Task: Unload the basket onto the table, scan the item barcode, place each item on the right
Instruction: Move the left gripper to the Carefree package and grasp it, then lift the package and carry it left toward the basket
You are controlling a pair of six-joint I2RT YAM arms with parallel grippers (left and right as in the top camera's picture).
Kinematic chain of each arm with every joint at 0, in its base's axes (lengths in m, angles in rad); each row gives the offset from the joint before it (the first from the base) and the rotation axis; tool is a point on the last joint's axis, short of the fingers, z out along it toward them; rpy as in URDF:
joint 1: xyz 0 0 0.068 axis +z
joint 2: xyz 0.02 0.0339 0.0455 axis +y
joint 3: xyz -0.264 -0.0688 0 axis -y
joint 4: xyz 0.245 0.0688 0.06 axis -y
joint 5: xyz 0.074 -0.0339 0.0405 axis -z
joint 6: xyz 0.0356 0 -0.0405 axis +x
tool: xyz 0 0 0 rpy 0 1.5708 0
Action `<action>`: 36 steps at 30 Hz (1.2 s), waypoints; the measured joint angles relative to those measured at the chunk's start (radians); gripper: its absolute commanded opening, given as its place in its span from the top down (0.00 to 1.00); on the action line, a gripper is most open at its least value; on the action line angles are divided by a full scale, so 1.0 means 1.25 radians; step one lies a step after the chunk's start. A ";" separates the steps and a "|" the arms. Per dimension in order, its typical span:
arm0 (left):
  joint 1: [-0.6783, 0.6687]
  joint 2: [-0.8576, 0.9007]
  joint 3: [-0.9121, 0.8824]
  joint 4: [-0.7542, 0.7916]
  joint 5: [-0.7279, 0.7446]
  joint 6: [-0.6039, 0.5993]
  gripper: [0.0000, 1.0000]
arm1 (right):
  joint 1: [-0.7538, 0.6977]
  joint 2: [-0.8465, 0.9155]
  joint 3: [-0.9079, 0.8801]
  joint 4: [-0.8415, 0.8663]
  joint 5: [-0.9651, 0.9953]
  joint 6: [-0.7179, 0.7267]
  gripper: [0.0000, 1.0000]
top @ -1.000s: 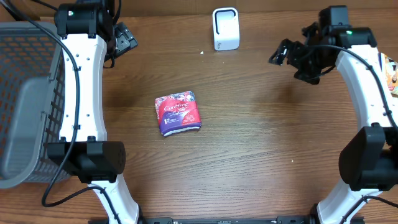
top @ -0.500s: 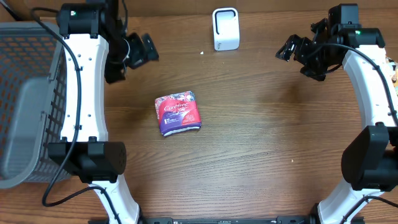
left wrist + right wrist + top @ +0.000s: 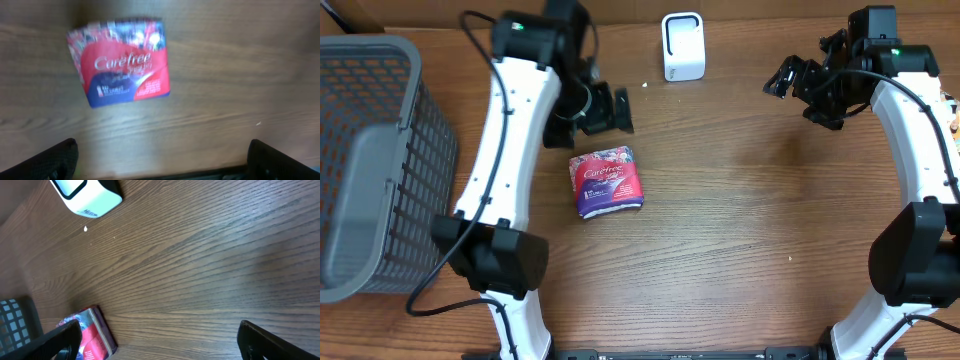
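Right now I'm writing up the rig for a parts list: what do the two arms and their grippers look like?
The left arm and right arm have white shells and black joints, a thin black cable along each, and a small green light near the wrist. The left gripper and right gripper are black.

Red-and-blue packet (image 3: 607, 181), white scanner (image 3: 682, 46)

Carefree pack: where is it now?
Overhead, the Carefree pack lies flat on the table, left of centre, close to the left tool, with the white scanner farther back.
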 measured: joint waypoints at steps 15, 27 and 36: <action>0.112 0.009 -0.370 0.278 -0.042 -0.005 0.20 | 0.000 0.000 0.000 -0.001 0.000 0.000 0.00; 0.137 -0.023 -0.634 0.632 0.144 0.131 0.79 | 0.000 0.000 0.000 0.000 0.000 0.000 0.00; 0.130 0.008 -0.472 0.403 0.143 0.178 0.00 | 0.000 0.000 0.000 0.001 0.000 0.000 0.00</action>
